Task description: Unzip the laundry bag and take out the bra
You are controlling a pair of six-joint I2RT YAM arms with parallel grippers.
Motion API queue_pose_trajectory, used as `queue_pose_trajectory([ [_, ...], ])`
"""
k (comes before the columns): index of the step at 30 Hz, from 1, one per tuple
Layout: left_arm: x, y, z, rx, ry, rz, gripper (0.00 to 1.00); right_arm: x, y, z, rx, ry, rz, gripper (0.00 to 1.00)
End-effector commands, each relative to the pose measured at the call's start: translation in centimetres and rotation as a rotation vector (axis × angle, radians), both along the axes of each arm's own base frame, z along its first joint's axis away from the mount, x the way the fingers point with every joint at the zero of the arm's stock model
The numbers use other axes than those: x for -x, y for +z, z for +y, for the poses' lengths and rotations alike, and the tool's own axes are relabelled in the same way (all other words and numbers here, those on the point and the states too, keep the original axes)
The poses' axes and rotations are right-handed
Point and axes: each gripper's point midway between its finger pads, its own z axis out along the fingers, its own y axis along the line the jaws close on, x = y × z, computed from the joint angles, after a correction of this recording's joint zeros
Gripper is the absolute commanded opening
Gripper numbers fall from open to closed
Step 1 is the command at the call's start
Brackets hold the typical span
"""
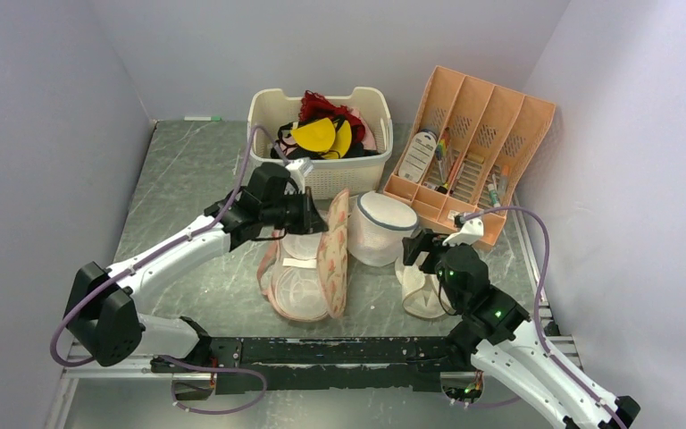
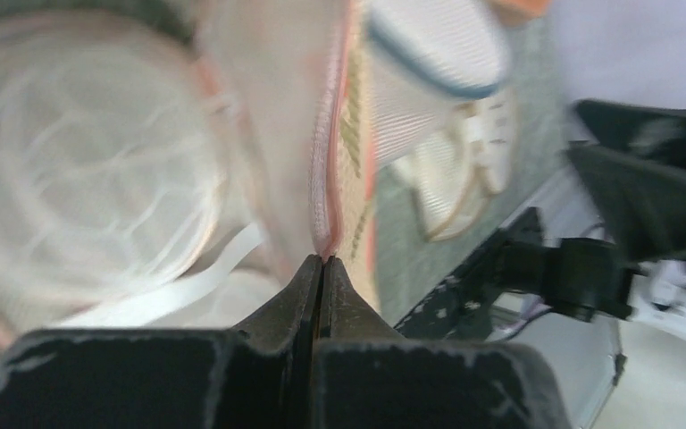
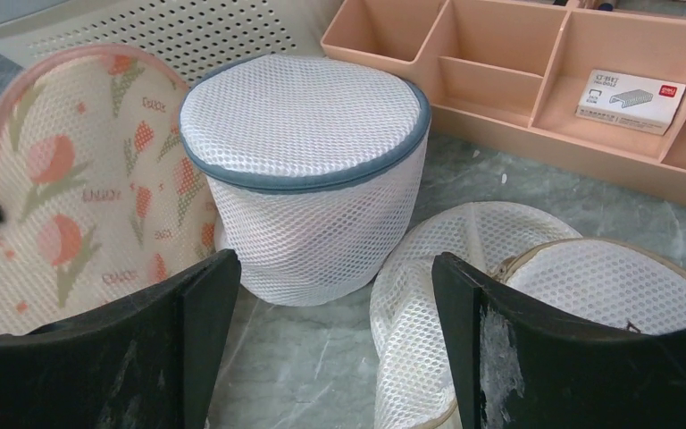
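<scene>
The laundry bag (image 1: 332,259) lies open at the table's middle, its floral flap lifted upright and its whitish mesh lobes (image 1: 296,286) showing beneath. My left gripper (image 1: 315,214) is shut on the flap's pink edge (image 2: 323,192) and holds it up; the fingertips (image 2: 322,261) pinch the edging. The floral flap also shows in the right wrist view (image 3: 80,197). The bra (image 1: 316,136), yellow with black trim, lies in the white basket (image 1: 348,176) at the back. My right gripper (image 1: 418,250) is open and empty over white mesh (image 3: 330,268).
A white mesh dome bag with blue-grey trim (image 1: 382,228) (image 3: 308,161) stands right of the flap. Round white flat bags (image 1: 424,290) (image 3: 518,295) lie under the right gripper. An orange organizer tray (image 1: 473,152) leans at the back right. A red garment (image 1: 317,105) tops the basket.
</scene>
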Motion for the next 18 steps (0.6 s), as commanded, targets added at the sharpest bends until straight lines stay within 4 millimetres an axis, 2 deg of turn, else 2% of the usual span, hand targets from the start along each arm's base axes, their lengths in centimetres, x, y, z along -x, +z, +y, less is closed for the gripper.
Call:
queue_pose_trajectory([
  [1,0.3,-6.1,5.7,-0.193,0.162,0.114,0.07,-0.2,1.4,0.1,0.001,0.009,-0.034,0.80],
  [4,-0.1,-8.3,9.1,-0.319,0.248,0.144,0.07,-0.3,1.4,0.1,0.006,0.008,-0.035,0.80],
  [11,-1.0,-11.0,14.9,-0.613,0.398,0.160,0.07,-0.2,1.2,0.4,0.002,0.022,-0.031,0.80],
  [14,-1.5,-11.8,16.1,-0.689,0.433,0.171,0.07,-0.2,1.2,0.3,0.004,0.017,-0.025,0.80],
  [18,-2.3,-12.8,16.6,-0.736,0.455,0.175,0.07,-0.2,1.0,0.6,0.005,0.029,-0.020,0.80],
])
